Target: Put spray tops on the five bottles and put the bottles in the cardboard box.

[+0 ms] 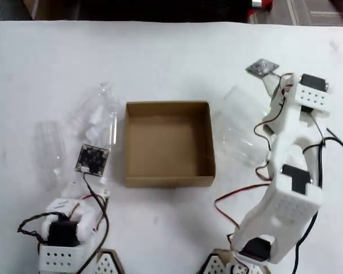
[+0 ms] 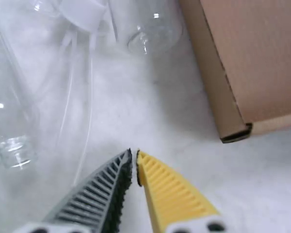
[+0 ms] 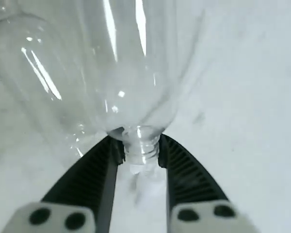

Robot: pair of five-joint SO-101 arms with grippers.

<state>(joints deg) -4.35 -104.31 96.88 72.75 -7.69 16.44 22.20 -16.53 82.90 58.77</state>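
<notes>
Bottle [image 3: 131, 73], clear, lies on its side on the table [image 1: 160, 51] just R of the cardboard box [image 1: 168, 142]. R gripper [image 3: 139, 145] has its 2 black fingers [image 3: 94, 170] clamped on the bare threaded neck, 1 each side, w/ the bottle body pointing away from the wrist. Box sits open-topped mid-table, between the 2 arms. L of the box are more clear bottles, lying down & overlapping, so can't tell the exact count. Far-L bottle [image 1: 48, 145] lies apart from the box, its bare neck toward the L arm. A 2nd bottle [image 2: 153, 34] lies nearer the box wall. White spray top [image 2: 85, 12] sits between those 2. L gripper [image 2: 134, 156] is low over the table near the box's front L corner. Its grey & yellow fingers are pressed together at the tips, apart from the bottles & the box.
</notes>
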